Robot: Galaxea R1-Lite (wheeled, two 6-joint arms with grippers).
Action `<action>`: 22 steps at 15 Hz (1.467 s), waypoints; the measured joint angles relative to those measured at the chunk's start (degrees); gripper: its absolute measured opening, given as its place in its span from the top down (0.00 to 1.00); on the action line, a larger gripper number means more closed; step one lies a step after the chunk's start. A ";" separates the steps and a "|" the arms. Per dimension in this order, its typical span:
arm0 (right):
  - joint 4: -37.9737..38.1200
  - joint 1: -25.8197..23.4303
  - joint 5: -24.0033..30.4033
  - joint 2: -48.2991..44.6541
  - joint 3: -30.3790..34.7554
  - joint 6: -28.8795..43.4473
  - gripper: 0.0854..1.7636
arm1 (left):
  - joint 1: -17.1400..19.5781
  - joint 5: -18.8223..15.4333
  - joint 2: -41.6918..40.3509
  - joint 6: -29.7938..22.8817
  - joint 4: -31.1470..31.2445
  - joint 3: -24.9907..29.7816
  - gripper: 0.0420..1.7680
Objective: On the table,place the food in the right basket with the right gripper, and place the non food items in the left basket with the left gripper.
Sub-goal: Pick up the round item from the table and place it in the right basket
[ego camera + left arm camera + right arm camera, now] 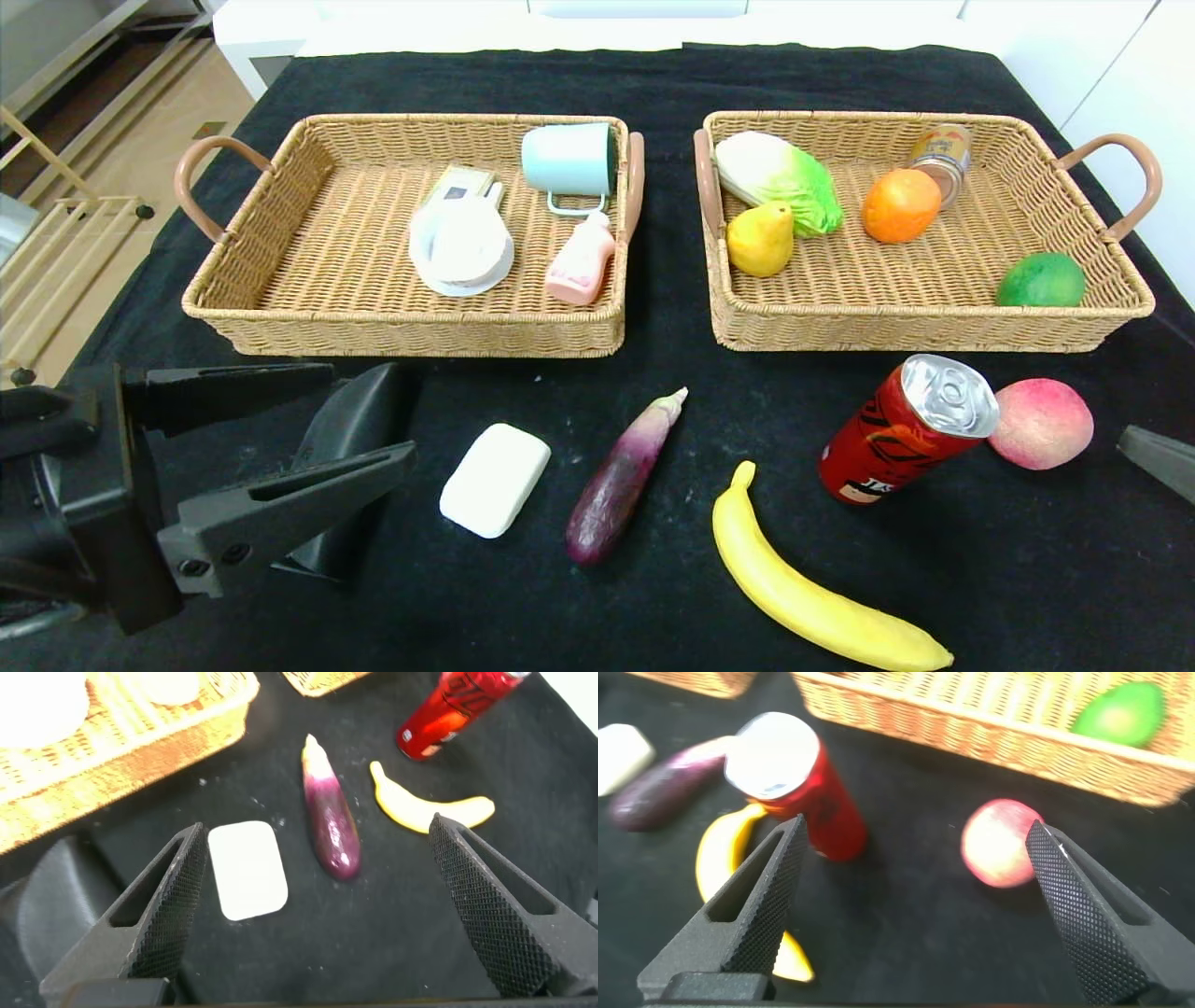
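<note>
Head view cuts the left gripper (373, 420) off at the frame edge; its fingers spread wide, holding nothing, and partly hide the black case (359, 420). Rightward on the dusty black table (653, 579) lie the white bar (495, 480), eggplant (624, 476), banana (812, 597), red can (906, 429) and peach (1040, 423), all outside the left basket (280, 317) and right basket (934, 327). Only one fingertip of the right gripper (910, 882) shows there; its wrist view shows wide, empty fingers. Pale floor lies left of the table.
</note>
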 joint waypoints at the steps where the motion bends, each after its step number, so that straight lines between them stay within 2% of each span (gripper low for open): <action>1: 2.18 0.00 -1.73 0.32 -1.02 0.01 0.03 | 0.11 0.00 0.00 0.04 0.01 -0.22 0.03; 5: 17.35 -0.05 -11.67 4.36 -9.73 2.01 0.03 | 0.44 0.00 -0.10 0.06 0.00 -0.44 0.03; 8: 24.33 -0.40 -14.52 9.05 -15.13 3.80 0.03 | 0.60 0.07 -0.52 0.45 0.00 -0.46 0.03; 11: 27.53 -0.93 -15.01 13.81 -19.90 7.02 0.03 | 0.60 0.07 -1.16 0.89 0.01 -0.46 0.03; 16: 41.96 -1.84 -14.48 23.08 -34.40 16.94 0.03 | 0.62 0.07 -1.41 0.87 0.00 -0.39 0.03; 18: 42.74 -3.83 -13.68 26.77 -36.08 17.49 0.03 | 0.60 0.09 -1.44 0.84 0.00 -0.55 0.03; 22: 42.50 -8.29 -8.80 31.57 -37.01 17.52 0.03 | 0.57 0.07 -1.39 0.91 0.09 -0.41 0.03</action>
